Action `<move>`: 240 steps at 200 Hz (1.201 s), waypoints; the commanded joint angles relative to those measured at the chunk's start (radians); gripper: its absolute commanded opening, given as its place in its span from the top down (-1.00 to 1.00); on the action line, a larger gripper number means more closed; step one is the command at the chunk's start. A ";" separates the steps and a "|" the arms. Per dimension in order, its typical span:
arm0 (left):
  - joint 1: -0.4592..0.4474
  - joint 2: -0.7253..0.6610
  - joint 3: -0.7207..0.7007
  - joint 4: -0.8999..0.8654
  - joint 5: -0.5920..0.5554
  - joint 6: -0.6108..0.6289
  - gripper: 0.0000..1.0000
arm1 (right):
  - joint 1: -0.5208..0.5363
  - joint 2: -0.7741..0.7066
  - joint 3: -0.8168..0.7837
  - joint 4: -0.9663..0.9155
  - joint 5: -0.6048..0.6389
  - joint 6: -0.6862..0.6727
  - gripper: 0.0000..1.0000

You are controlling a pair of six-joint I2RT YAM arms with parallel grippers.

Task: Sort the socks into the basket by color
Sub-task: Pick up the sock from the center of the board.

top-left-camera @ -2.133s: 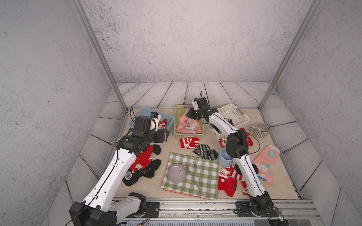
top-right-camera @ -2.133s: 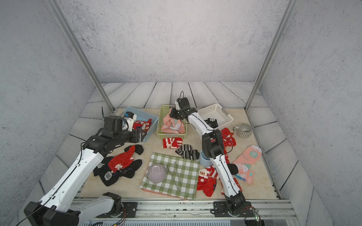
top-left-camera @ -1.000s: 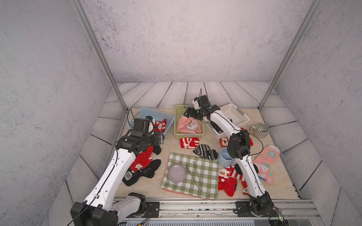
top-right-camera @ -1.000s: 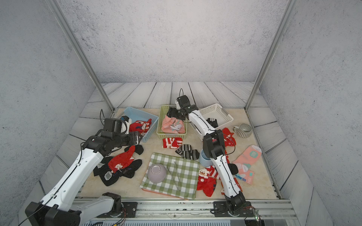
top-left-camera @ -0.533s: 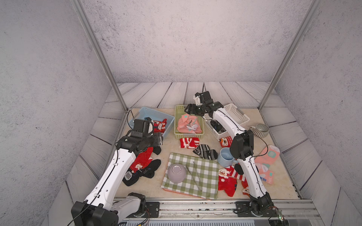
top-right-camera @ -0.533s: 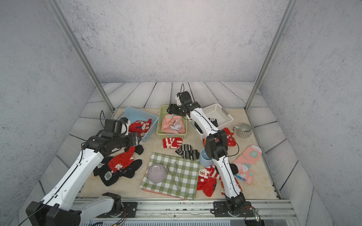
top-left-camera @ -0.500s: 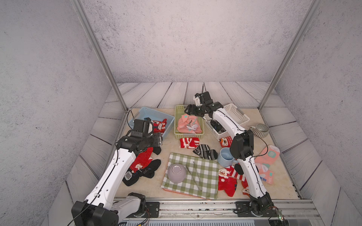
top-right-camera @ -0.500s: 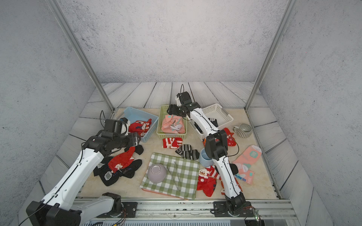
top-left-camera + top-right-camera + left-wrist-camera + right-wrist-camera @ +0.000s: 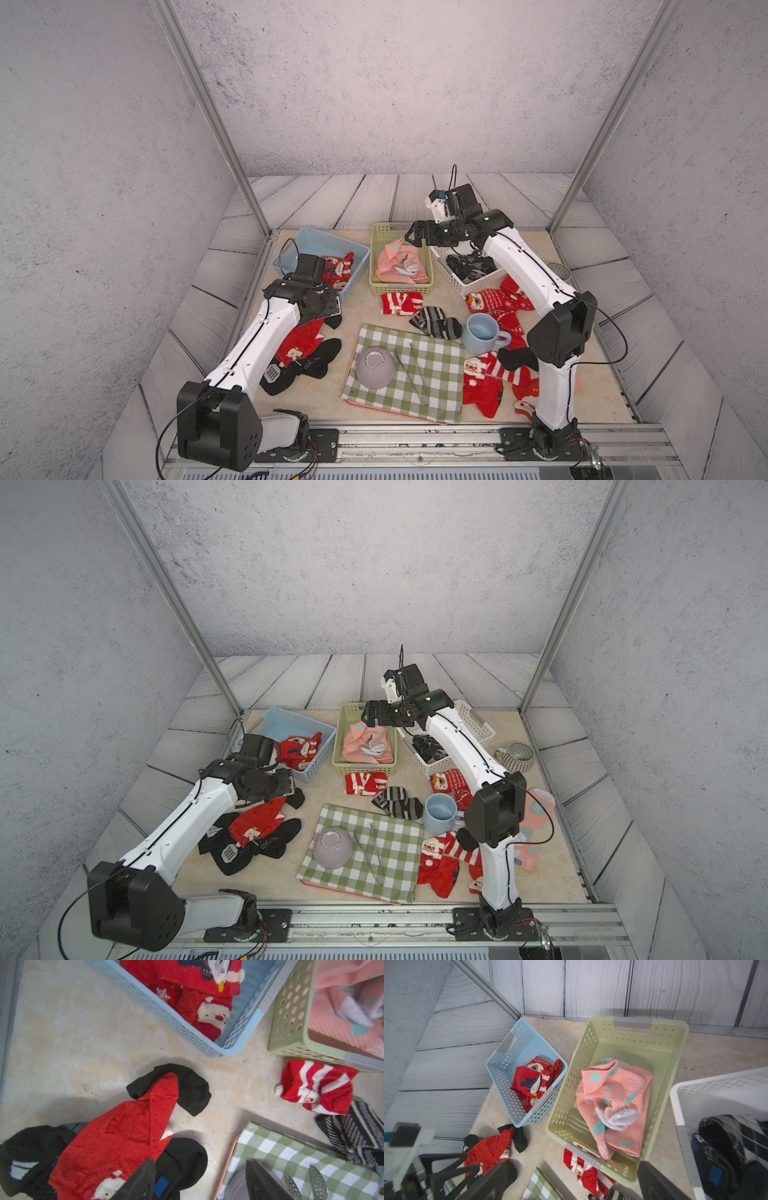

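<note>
Red socks [image 9: 338,268] lie in the blue basket [image 9: 291,253], pink socks [image 9: 401,266] in the green basket [image 9: 378,286], black socks [image 9: 471,264] in the white basket [image 9: 478,286]. My left gripper [image 9: 199,1169] is open and empty above a red sock [image 9: 124,1136] lying on black socks [image 9: 187,1159] at the table's left. My right gripper [image 9: 574,1169] hangs open and empty over the green basket's far end. Loose on the table are a red striped sock [image 9: 401,302], a black-and-grey striped sock [image 9: 436,322], more red socks [image 9: 494,301] and a pink sock [image 9: 536,812].
A green-and-white checked cloth [image 9: 436,374] at the front carries an upturned grey bowl [image 9: 375,368] and tongs [image 9: 417,374]. A blue mug [image 9: 480,332] stands beside it. A striped mug [image 9: 517,756] sits at the right. Metal posts rise at the back corners.
My right gripper has lifted out of the green basket and opened wider, leaving the pink sock inside. My left gripper has drawn back from the blue basket toward the pile on the left.
</note>
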 commanded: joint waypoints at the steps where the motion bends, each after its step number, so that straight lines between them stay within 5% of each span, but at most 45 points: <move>1: 0.015 0.057 -0.024 0.026 -0.045 -0.045 -0.44 | -0.010 -0.082 -0.097 -0.051 0.043 -0.032 -0.97; 155: 0.072 0.287 -0.144 0.133 -0.146 -0.172 -0.15 | -0.136 -0.277 -0.366 0.012 0.009 -0.012 -0.98; 209: 0.072 0.214 -0.150 0.140 -0.176 -0.170 0.47 | -0.139 -0.274 -0.372 0.020 -0.014 -0.005 -0.98; 240: 0.072 0.167 -0.155 0.130 -0.184 -0.163 0.51 | -0.139 -0.266 -0.375 0.031 -0.034 0.004 -0.98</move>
